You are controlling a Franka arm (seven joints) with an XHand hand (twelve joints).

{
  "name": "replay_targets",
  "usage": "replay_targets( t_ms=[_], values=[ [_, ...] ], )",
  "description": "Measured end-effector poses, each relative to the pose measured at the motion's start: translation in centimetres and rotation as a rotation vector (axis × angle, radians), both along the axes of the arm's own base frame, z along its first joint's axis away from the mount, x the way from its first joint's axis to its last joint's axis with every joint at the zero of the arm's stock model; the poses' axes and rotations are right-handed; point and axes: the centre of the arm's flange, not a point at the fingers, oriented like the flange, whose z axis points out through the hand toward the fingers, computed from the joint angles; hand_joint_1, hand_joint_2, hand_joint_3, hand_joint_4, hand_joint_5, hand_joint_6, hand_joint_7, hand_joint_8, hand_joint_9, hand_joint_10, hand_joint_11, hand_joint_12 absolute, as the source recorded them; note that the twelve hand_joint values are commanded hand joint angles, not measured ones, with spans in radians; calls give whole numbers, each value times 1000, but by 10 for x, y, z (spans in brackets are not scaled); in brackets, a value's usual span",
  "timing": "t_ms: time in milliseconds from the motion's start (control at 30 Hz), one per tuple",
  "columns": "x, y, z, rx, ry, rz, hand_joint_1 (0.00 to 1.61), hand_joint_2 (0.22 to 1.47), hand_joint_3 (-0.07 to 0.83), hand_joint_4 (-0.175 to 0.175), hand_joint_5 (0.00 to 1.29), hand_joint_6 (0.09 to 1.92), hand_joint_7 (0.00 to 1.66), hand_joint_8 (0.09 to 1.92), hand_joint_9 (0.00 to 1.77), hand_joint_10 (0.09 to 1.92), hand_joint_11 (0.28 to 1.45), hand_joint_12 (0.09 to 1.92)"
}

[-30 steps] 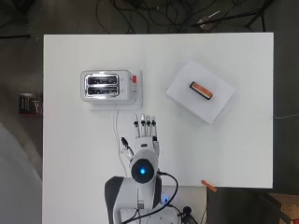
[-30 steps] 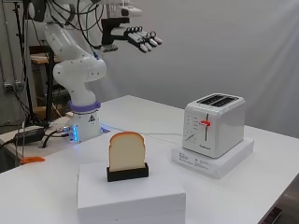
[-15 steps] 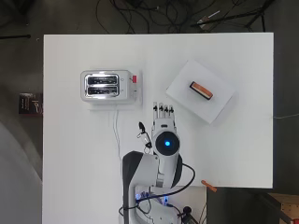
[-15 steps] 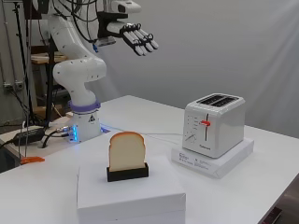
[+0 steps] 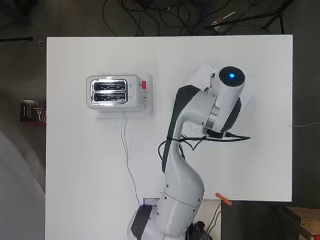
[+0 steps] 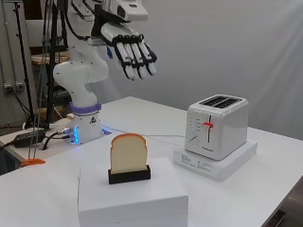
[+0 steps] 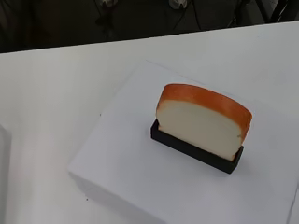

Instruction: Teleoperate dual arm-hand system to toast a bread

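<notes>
Golden-crusted bread (image 6: 128, 152) is held upright in a black slotted stand (image 6: 129, 175) — on a white box (image 6: 132, 196). Straight, spread fingers are seen on the hand (image 6: 127, 47) — apparently high above it.

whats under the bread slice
The bread slice stands upright in a black holder, which sits on a white box. The slice's bottom edge is hidden inside the holder.

Overhead: bread and holder fully hidden under the arm (image 5: 215, 107); only slivers of the white box (image 5: 201, 75) visible at centre right; robot hand hidden too. Side view: box (image 6: 137, 201) cut off by the bottom edge. Wrist view: box corner (image 7: 280, 140) cut by the right edge; robot hand out of frame.
</notes>
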Motion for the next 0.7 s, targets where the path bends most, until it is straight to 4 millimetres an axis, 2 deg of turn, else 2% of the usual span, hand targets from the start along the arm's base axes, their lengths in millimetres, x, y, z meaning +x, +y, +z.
replay_targets(
  t_ms=[67, 167, 367, 500, 633, 700],
  values=[
    [16, -20, -24, 21, 42, 0, 119, 1062, -12, 69, 429, 87, 548, 87, 640, 87, 474, 87],
    [23, -43, -58, 69, 87, 21, 107, 1065, -7, 70, 433, 87, 542, 87, 627, 87, 458, 87],
    [9, -63, -104, 137, 100, 60, 85, 1040, -13, 53, 427, 87, 556, 87, 628, 87, 456, 87],
    [7, -77, -125, 176, 103, 107, 81, 1024, -15, 47, 417, 87, 549, 87, 625, 87, 454, 87],
    [8, -90, -162, 200, 135, 64, 102, 1012, -12, 50, 446, 87, 550, 87, 621, 87, 447, 87],
    [7, -97, -173, 201, 138, 54, 108, 1010, -10, 53, 455, 87, 552, 87, 621, 87, 447, 87]
  ],
)
